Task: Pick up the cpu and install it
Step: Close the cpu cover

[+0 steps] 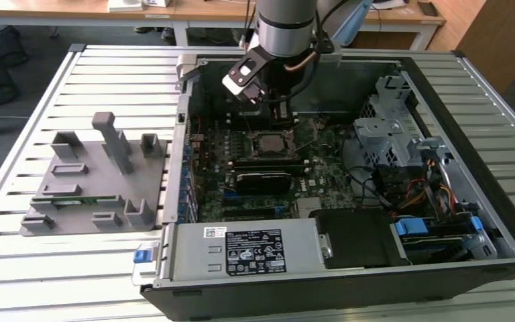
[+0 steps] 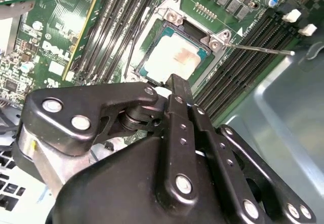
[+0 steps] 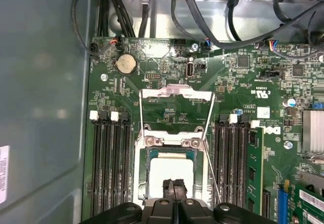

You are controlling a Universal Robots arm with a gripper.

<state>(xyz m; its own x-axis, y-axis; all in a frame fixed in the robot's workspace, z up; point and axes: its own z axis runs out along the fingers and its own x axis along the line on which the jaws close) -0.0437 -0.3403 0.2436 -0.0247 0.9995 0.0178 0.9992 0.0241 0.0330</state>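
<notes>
— Where is the cpu (image 3: 172, 169) found?
— It is seated flat in the socket (image 3: 143, 144) at mid-motherboard (image 3: 243, 82), with the load plate (image 3: 175, 93) swung open. In the exterior view it is placed at about 6 o'clock from the gripper (image 3: 174, 187), close below it.
— How are the fingers (image 3: 168, 188) set?
— They are pressed together and nothing is held. Their tips are seen just over one edge of the cpu in both wrist views, but whether it is touched cannot be told.
— And its long axis?
— None is offered, as the chip is square. Its edges are lined up with the socket frame.
</notes>
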